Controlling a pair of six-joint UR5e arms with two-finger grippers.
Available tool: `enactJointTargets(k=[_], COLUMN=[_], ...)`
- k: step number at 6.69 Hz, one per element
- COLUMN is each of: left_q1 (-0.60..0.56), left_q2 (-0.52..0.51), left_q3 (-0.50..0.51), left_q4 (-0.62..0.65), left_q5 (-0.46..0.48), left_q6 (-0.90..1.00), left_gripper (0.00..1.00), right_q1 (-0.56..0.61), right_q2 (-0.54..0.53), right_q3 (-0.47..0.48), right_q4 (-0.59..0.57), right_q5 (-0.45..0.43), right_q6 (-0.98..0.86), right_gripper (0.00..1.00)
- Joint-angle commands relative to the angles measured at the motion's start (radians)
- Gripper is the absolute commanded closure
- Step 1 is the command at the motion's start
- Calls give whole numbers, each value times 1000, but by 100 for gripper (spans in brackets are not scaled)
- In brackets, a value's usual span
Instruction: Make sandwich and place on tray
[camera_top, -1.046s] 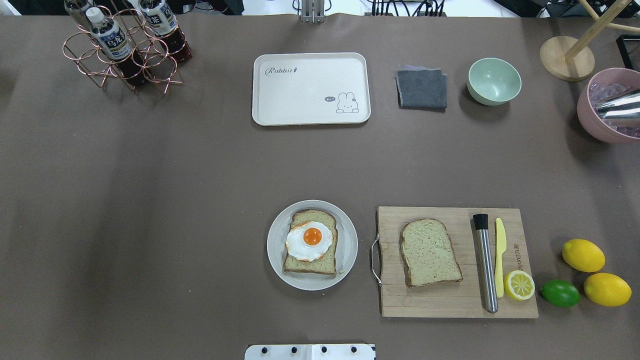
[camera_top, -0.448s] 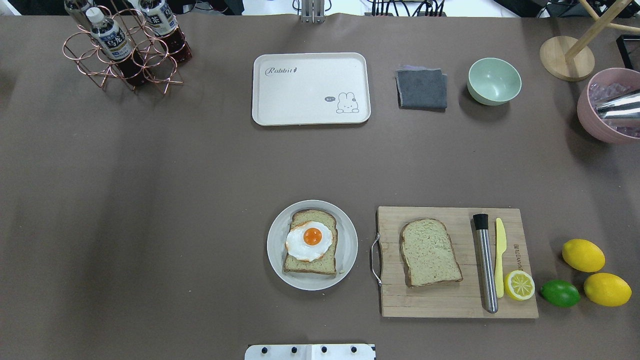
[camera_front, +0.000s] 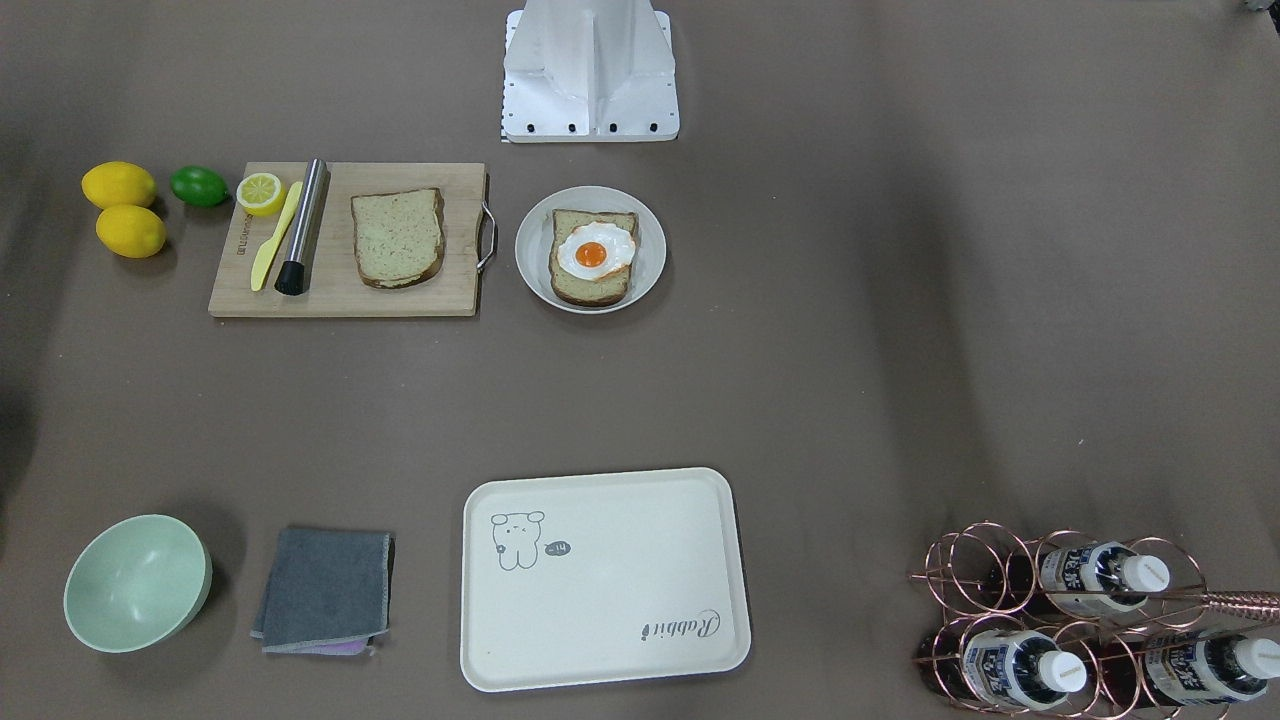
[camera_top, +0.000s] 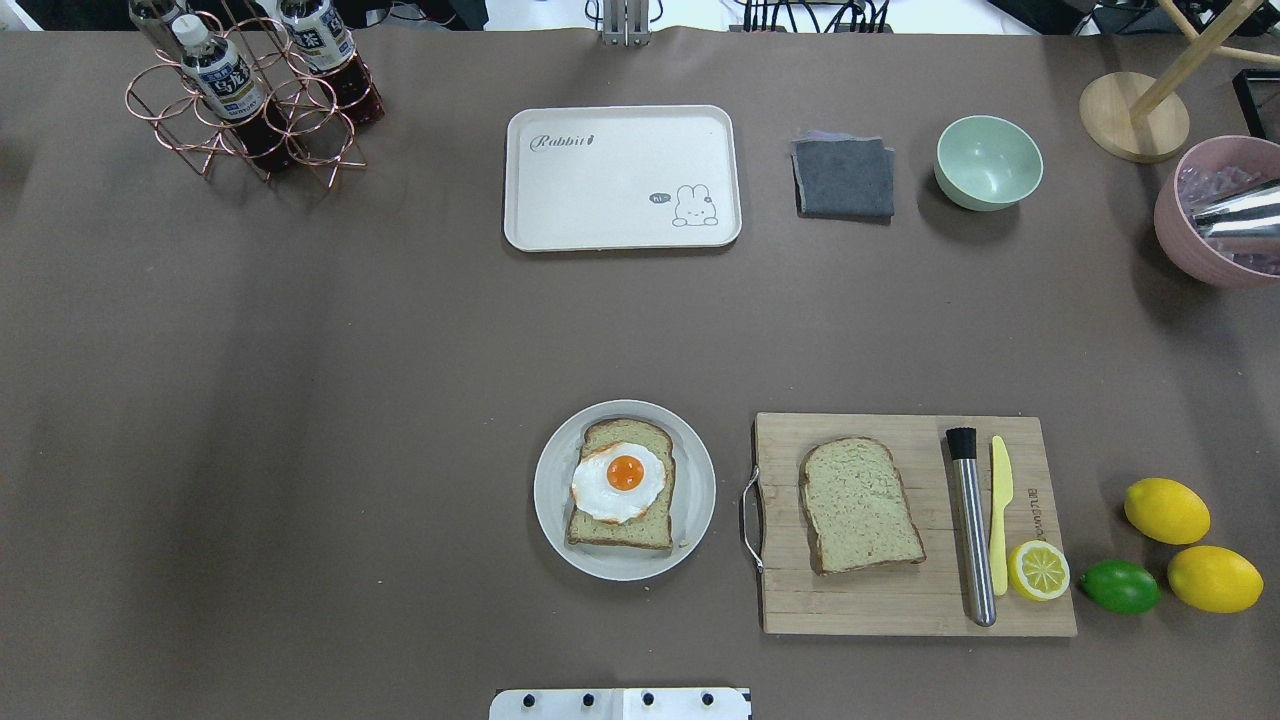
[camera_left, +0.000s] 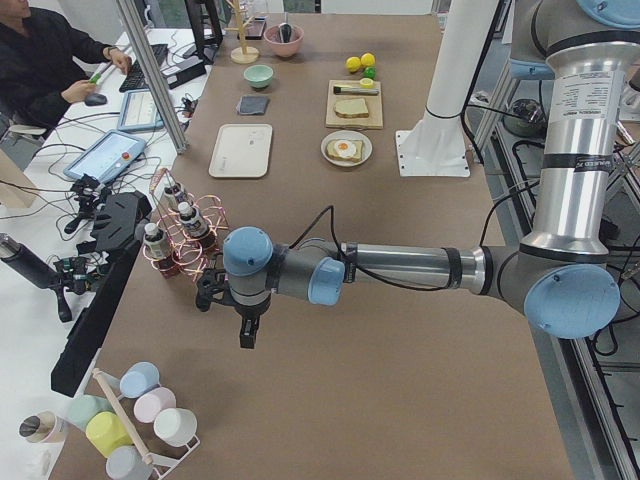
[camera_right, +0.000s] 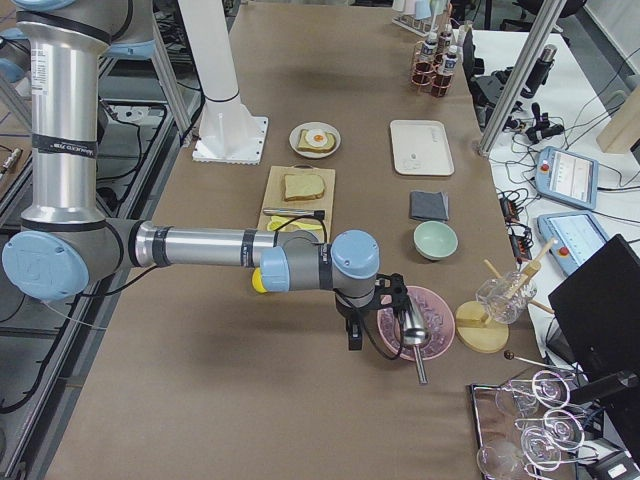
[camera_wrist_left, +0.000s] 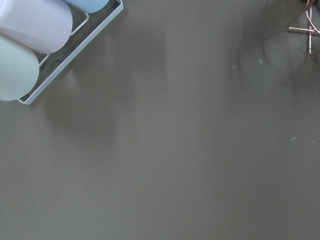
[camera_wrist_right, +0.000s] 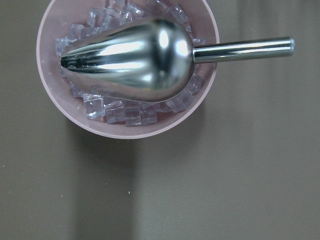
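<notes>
- Progress, by judgement: the task is standing at an early stage; the sandwich is not yet closed and nothing is lying on the tray (camera_top: 620, 170).
- Done: one slice (camera_top: 640, 530) is lying on the plate (camera_top: 700, 470), and the egg (camera_top: 620, 480) is resting on top of it.
- Left: the second slice (camera_top: 860, 505) is lying flat on the board (camera_top: 900, 600), apart from the plate. It is waiting to go on the egg; then the sandwich is due on the tray.
- Positions, overhead view: the board is sitting just beside the plate at 3 o'clock. The tray is lying well apart from the plate at 12 o'clock.
- The left gripper (camera_left: 247, 338) is hanging over bare table near the bottle rack (camera_top: 250, 110) and the cup rack (camera_left: 140, 415), well apart from the food. Its jaw state cannot be told.
- The right gripper (camera_right: 354, 338) is hanging over bare table just beside the pink bowl (camera_wrist_right: 47, 80), which is holding ice and a scoop (camera_wrist_right: 130, 55). Its jaw state cannot be told either.
- Surface: a brown cover (camera_top: 300, 400) is spreading over the whole table.
- At 3 o'clock of the tray, a cloth (camera_top: 845, 178) and a green bowl (camera_top: 988, 162) are sitting.
- On the board, a steel rod (camera_top: 972, 530), a knife (camera_top: 1000, 500) and a half lemon (camera_top: 1038, 570) are lying; lemons (camera_top: 1166, 510) and a lime (camera_top: 1120, 586) are lying beside it at 3 o'clock.
- Room: a person (camera_left: 40, 60) is sitting at a desk beyond the table's far long edge.
</notes>
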Motion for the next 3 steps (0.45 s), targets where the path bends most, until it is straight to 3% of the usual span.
enactJointTargets(k=[1, 3], left_q1=[0, -2], left_q2=[2, 12], left_q3=[-4, 9], left_q4=[-2, -50], left_q5=[0, -1], left_q6=[-2, 4], left_gripper=[2, 2], right_q1=[0, 0], right_q2=[8, 13], right_q3=[0, -2], right_q4=[0, 2], right_q5=[-1, -7], right_q6=[-1, -3], right_gripper=[0, 0])
